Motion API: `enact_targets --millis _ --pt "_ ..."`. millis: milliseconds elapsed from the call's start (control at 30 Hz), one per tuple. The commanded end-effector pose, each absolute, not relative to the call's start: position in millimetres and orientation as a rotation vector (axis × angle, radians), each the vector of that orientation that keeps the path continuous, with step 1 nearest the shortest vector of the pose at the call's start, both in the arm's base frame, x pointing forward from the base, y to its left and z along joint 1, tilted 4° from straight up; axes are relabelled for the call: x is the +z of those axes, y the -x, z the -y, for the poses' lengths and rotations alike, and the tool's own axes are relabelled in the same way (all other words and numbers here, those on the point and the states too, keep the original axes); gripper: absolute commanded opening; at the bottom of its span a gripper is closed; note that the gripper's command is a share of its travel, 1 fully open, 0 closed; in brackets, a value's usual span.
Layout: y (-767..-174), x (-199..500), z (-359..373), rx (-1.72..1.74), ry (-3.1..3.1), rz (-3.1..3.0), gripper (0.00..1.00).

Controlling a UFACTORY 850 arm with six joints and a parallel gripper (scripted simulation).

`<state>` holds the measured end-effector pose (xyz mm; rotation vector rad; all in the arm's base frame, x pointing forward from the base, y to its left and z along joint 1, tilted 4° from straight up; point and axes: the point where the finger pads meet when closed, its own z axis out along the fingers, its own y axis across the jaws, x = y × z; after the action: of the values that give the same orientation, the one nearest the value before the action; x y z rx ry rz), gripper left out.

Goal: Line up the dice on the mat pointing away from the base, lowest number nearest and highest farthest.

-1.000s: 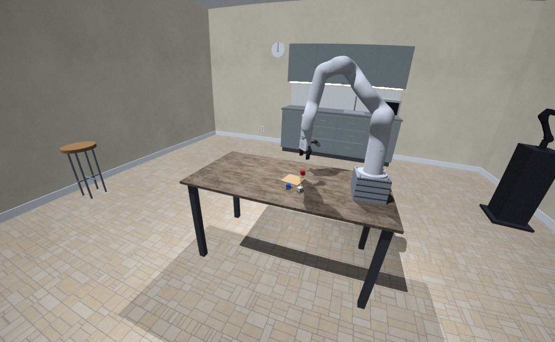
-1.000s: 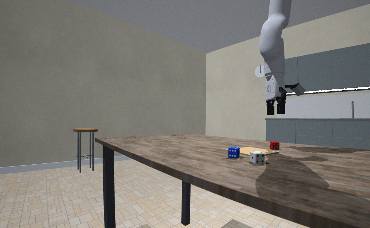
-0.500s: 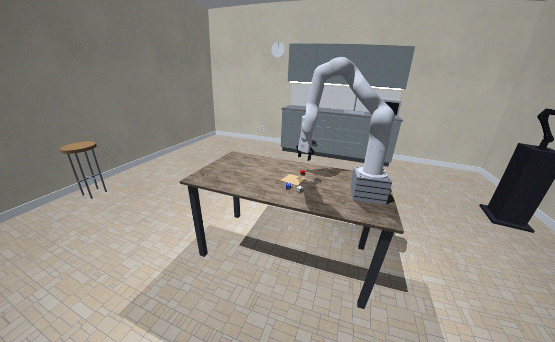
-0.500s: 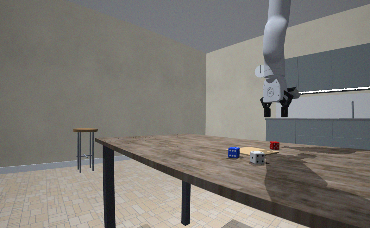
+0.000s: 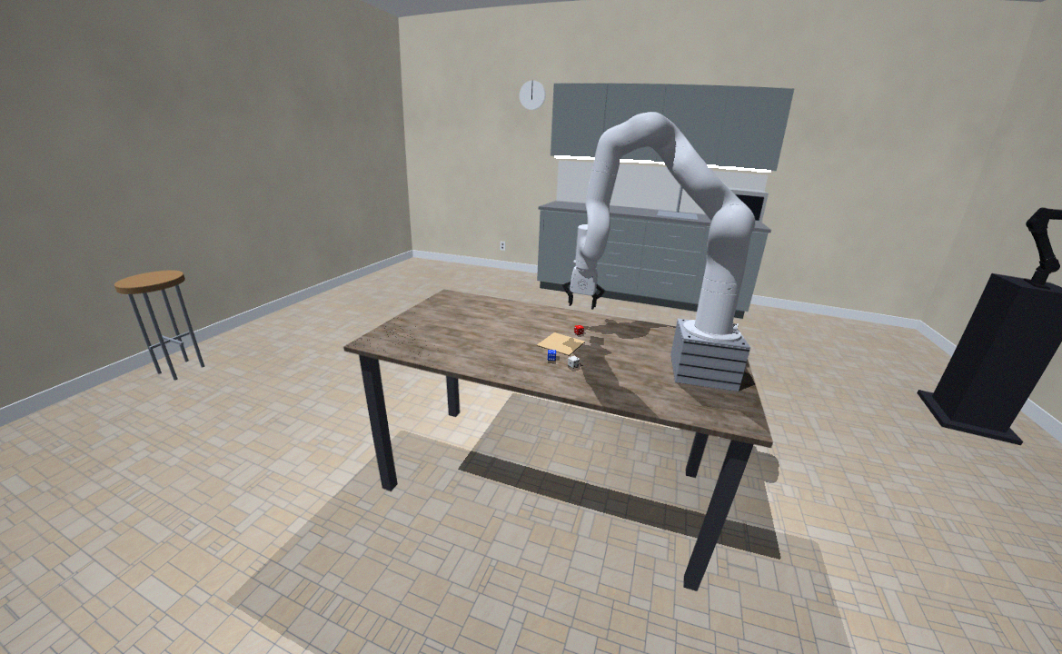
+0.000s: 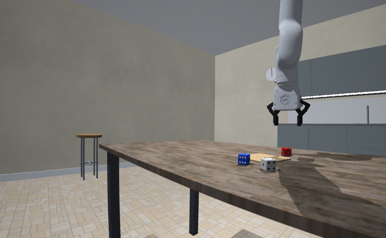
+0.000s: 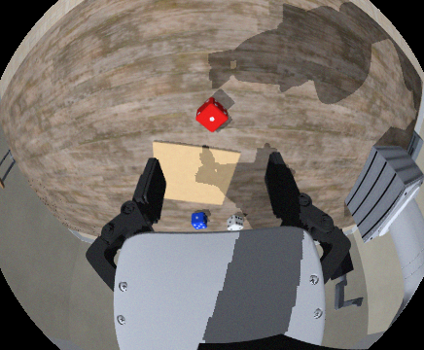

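Observation:
A tan mat (image 5: pixel 552 341) (image 6: pixel 257 156) (image 7: pixel 180 167) lies flat on the table, with none of the dice on it. A red die (image 5: pixel 579 330) (image 6: pixel 286 152) (image 7: pixel 212 116) lies on the wood beyond its far edge; one pip faces the wrist camera. A blue die (image 5: pixel 551 355) (image 6: pixel 243 159) (image 7: pixel 198 221) and a white die (image 5: pixel 573 361) (image 6: pixel 268 164) (image 7: pixel 235 222) stand off its opposite side, white nearer the base. Blue shows six pips and white four on side faces in the exterior view. My gripper (image 5: pixel 582 304) (image 6: pixel 287 123) (image 7: pixel 214 167) is open and empty, high above the table.
The robot's base block (image 5: pixel 709 358) (image 7: pixel 384 177) stands at the right end of the wooden table (image 5: pixel 452 333) (image 6: pixel 170 155). The arm's shadow falls across part of the mat and the wood. A stool (image 5: pixel 150 282) (image 6: pixel 88 136) stands on the floor beyond the table.

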<state>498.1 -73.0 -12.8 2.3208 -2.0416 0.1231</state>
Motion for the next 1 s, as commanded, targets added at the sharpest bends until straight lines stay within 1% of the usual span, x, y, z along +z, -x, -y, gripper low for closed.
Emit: enact_targets --millis 0,167,267,333,633,833,867,967 --pt "-499.1 -16.8 73.5 0.085 -2.479 1.850 1.00" --pt "-499.0 -21.9 73.8 0.078 -2.625 1.630 1.00" --pt "-499.0 -22.2 73.8 0.077 -2.632 1.617 1.00" --pt "-498.9 -26.1 73.9 0.072 -2.729 1.443 1.00" --pt "-498.6 -33.8 73.9 0.059 -2.885 1.087 1.00" --pt "-498.6 -34.7 73.9 0.058 -2.901 1.043 1.00" --pt "-498.6 -34.7 73.9 0.058 -2.901 1.043 0.47" --pt "-498.6 -34.7 73.9 0.058 -2.901 1.043 0.47"
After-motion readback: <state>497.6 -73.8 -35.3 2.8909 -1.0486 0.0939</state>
